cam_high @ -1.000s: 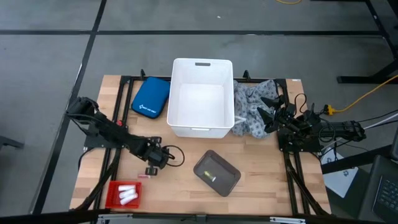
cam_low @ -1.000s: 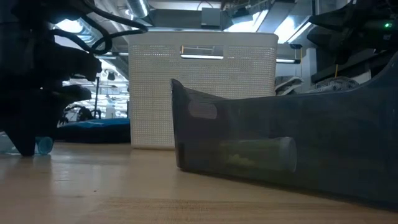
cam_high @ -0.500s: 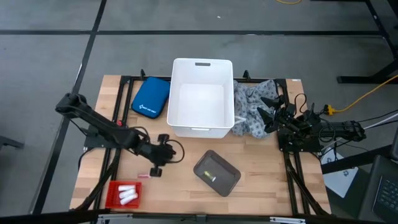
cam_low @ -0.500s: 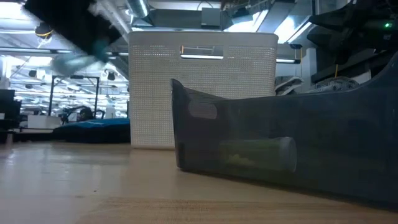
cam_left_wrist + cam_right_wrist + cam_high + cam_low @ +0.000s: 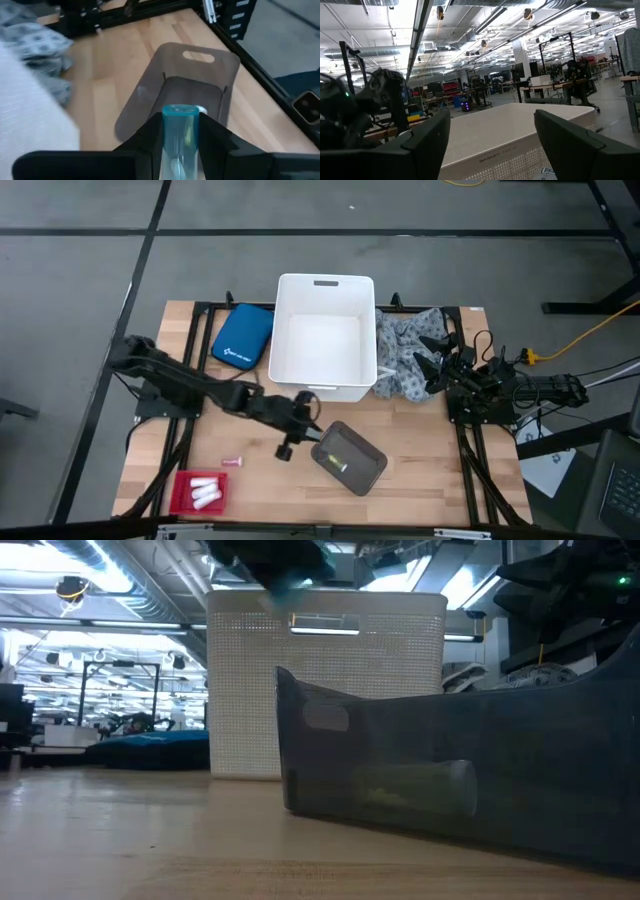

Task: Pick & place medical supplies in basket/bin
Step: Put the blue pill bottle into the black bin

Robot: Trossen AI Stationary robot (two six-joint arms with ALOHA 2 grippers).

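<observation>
1. The left hand has moved in the last second from the left part of the wooden bench toward the middle. It is now just in front of the large deep white rectangular plastic tub, beside the dark grey flat tray with a slot handle.
2. It has also risen: a second ago it stood low on the bench in the low view, and now it shows only as a dark blur at the top, in front of the tub.
3. The left hand is closed on a small clear blue plastic tube, which stands between its two dark fingers in the left wrist view.
4. I judge that this tube is being carried to the grey tray, so the drop into it is probably the next step. The tube is not over the tub.
5. The right hand has not changed. It waits at the right side, over the grey-and-white patterned cloth, with its fingers spread wide and holding nothing.
6. Some white cylindrical rolls lie in a small red tray at the front left. A small pink packet lies on the bench near it.
7. A blue zipped pouch beside the tub carries a white logo that is too small to read. In the right wrist view, small letters on the tub wall seem to say "BASKET", but I am not sure.
</observation>
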